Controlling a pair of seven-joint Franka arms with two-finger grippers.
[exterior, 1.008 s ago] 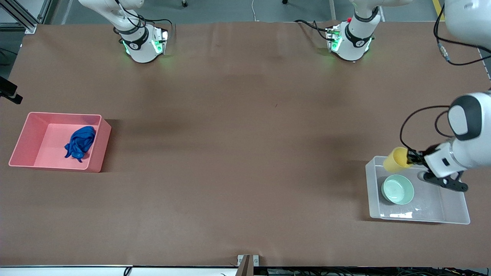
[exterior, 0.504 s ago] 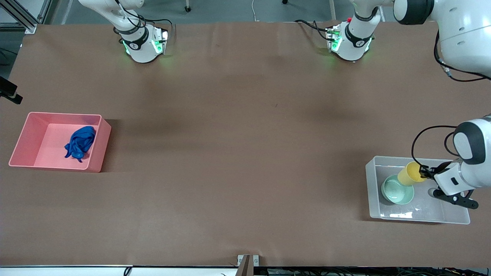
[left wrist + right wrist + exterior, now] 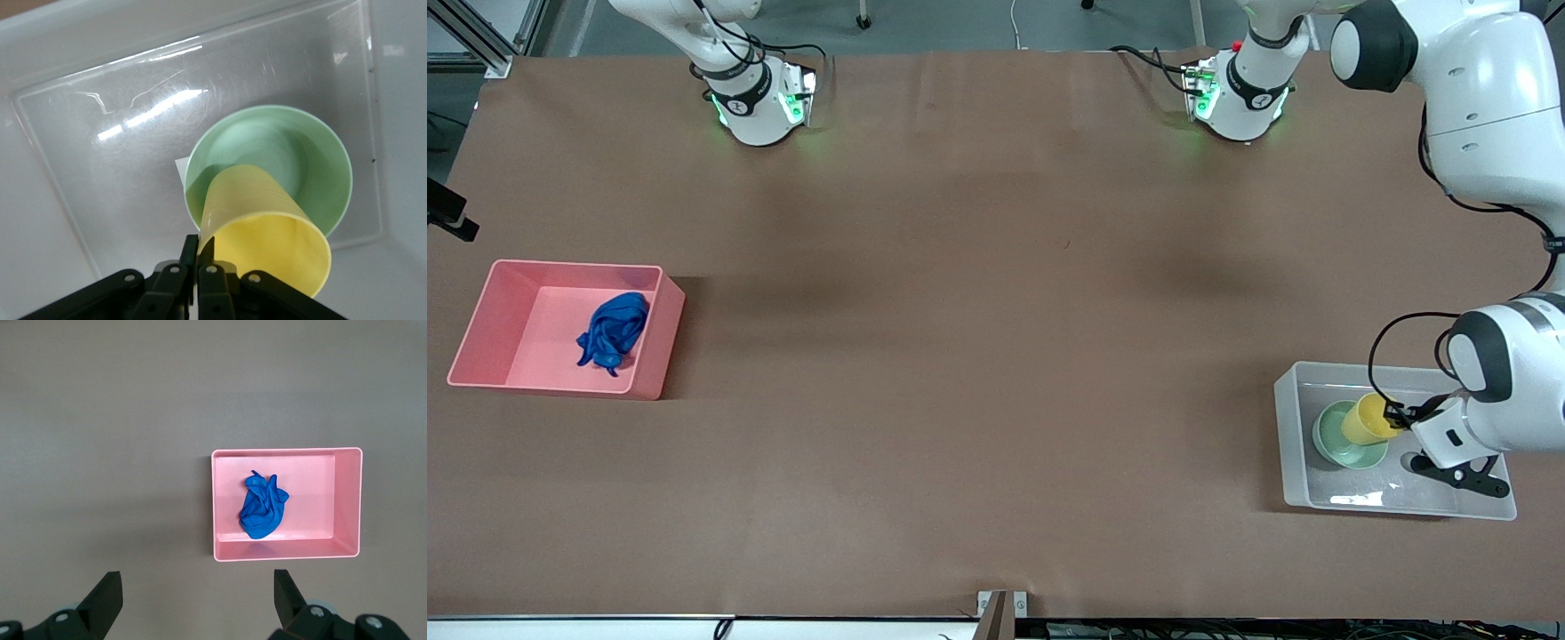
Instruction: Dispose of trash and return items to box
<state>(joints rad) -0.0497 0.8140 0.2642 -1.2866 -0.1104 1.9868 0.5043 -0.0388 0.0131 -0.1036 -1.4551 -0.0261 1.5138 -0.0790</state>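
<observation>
Left gripper (image 3: 1401,418) pinches yellow cup (image 3: 1367,420) tilted over green bowl (image 3: 1343,444) in clear box (image 3: 1294,444), frame's lower right. Right gripper (image 3: 193,600) spread wide, waiting high above pink tub (image 3: 353,500) holding blue cloth (image 3: 263,507).

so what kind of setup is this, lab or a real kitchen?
Most likely a robotics lab bench: two Franka arms bolted along one edge of a paper-covered table, aluminium framing at its corner, and only staged props, a pink tub and a clear tub.

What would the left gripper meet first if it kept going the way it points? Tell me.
Probably the green bowl. The left gripper is shut on the yellow cup's rim, and the tilted cup's base already sits over the bowl inside the clear box. Whether they already touch is unclear.
</observation>
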